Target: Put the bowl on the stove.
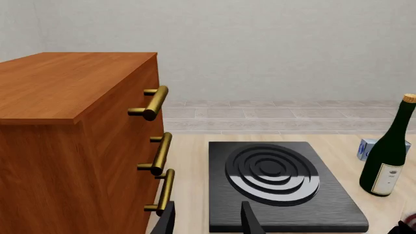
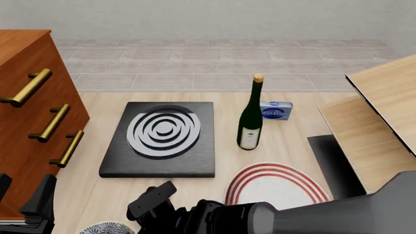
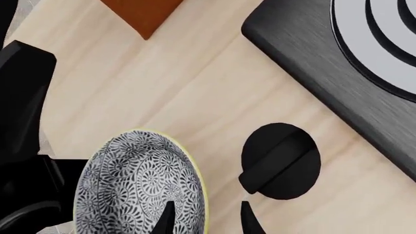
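The bowl (image 3: 140, 185), blue-and-white floral with a pale rim, sits on the wooden table near its front edge; only its far edge (image 2: 107, 228) shows in the front view. My right gripper (image 3: 206, 222) is open and straddles the bowl's rim, one finger over the bowl, the other outside it. The stove (image 2: 159, 139) is a black slab with grey rings, farther back on the table (image 1: 279, 185). My left gripper (image 1: 211, 222) is open and holds nothing, low at the front left (image 2: 25, 190), pointing toward the stove.
A wooden cabinet (image 2: 32, 122) with brass handles stands left of the stove. A black knob (image 3: 281, 161) lies between bowl and stove. A green bottle (image 2: 250, 117), a blue box (image 2: 275, 111) and a red-ringed plate (image 2: 276, 185) sit to the right. Wooden boards (image 2: 377, 122) lie far right.
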Motion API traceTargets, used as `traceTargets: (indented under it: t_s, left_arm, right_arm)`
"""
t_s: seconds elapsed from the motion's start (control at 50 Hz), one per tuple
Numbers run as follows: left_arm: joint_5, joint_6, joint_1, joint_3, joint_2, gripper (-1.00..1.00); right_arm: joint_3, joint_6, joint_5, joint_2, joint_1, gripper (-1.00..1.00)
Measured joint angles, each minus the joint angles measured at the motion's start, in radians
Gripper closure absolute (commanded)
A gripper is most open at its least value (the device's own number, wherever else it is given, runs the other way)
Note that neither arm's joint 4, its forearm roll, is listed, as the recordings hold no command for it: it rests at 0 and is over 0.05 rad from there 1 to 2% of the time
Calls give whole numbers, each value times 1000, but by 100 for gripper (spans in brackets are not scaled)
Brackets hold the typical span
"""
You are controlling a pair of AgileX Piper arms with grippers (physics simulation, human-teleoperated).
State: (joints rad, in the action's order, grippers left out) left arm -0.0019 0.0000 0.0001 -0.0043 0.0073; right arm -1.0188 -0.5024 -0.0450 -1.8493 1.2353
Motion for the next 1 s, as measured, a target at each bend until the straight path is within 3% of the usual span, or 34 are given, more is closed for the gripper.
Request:
traceTargets:
  t_s: [0.62,0.64,1.0]
  left_arm:
    - [0,0,0,0,0,-100]
    - [0,0,0,0,0,-100]
    - [0,0,0,0,0,-100]
  right_arm:
    - [15,-29,21,-25,14,-100]
    - [16,-29,22,-25,15,100]
    - [10,-14,11,-14,6,100]
